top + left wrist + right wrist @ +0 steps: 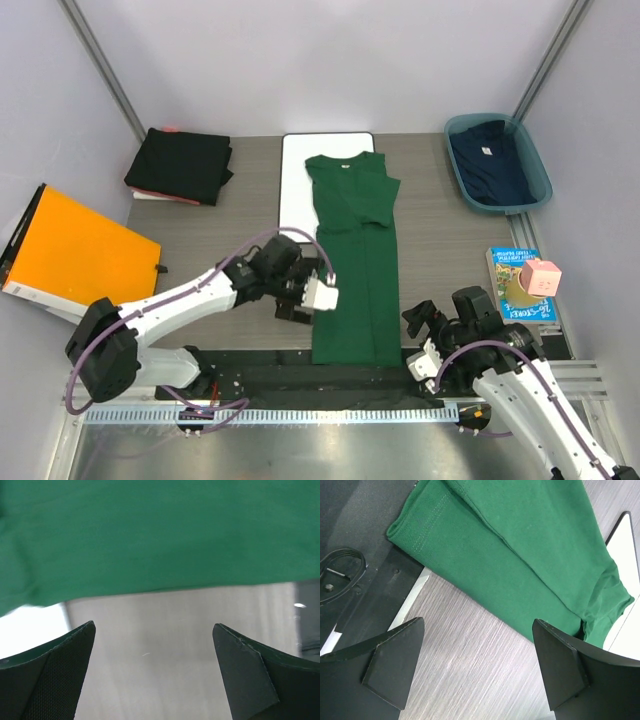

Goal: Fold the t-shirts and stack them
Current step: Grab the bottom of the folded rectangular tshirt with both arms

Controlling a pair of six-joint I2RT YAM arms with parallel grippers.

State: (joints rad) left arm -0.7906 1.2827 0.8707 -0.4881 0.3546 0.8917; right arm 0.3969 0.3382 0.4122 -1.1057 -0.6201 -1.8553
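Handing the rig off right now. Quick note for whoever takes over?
Left pincer: open, empty, at the left edge of the green t-shirt.
Right pincer: open, empty, by its near right corner.
Green t-shirt flat mid-table, far end on the white board; navy t-shirt in the teal bin; black folded t-shirts far left.
Done: green folded lengthwise into a strip.
Left: fold it crosswise, stack it, then the navy one.

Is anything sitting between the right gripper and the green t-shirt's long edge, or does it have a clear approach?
Nothing visible stands in the way. The right gripper, open, faces the green t-shirt across bare table only; the shirt's folded edge lies just ahead of the gripper.
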